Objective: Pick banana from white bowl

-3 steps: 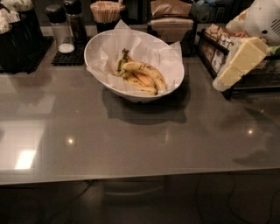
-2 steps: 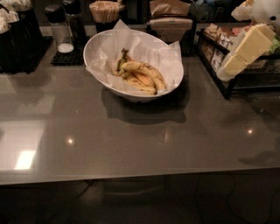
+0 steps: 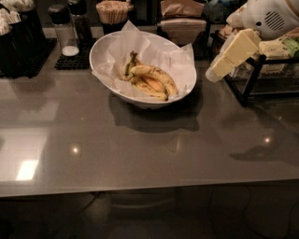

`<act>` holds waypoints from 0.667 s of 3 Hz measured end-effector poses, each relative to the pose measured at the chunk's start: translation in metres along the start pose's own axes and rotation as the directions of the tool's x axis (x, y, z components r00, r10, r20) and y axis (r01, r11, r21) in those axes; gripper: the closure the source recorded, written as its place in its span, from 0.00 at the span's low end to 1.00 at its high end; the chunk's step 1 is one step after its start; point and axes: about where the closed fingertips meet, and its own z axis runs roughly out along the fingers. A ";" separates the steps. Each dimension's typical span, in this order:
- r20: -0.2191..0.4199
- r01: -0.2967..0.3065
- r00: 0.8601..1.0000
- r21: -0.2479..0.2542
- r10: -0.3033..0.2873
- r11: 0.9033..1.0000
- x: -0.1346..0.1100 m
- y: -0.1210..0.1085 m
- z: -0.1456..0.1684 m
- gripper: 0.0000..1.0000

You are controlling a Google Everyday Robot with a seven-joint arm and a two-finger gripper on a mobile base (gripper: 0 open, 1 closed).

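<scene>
1. We see a grey bench (image 3: 140, 149) carrying a white bowl (image 3: 101, 52).
2. The banana (image 3: 161, 77) lies in the bowl among other bananas.
3. The pincer (image 3: 219, 67) hovers right of the bowl, apart from it; we cannot tell its state.

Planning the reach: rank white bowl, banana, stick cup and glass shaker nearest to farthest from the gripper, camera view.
The gripper hangs at upper right.
1. white bowl, its right rim just left of the gripper.
2. banana, inside the bowl.
3. stick cup, behind the bowl.
4. glass shaker, back left.
</scene>
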 end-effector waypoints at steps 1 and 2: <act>0.043 0.043 0.998 -0.041 -0.041 0.998 -0.045 -0.009 0.044 0.00; 0.050 0.058 0.997 -0.053 -0.056 0.997 -0.055 -0.007 0.051 0.00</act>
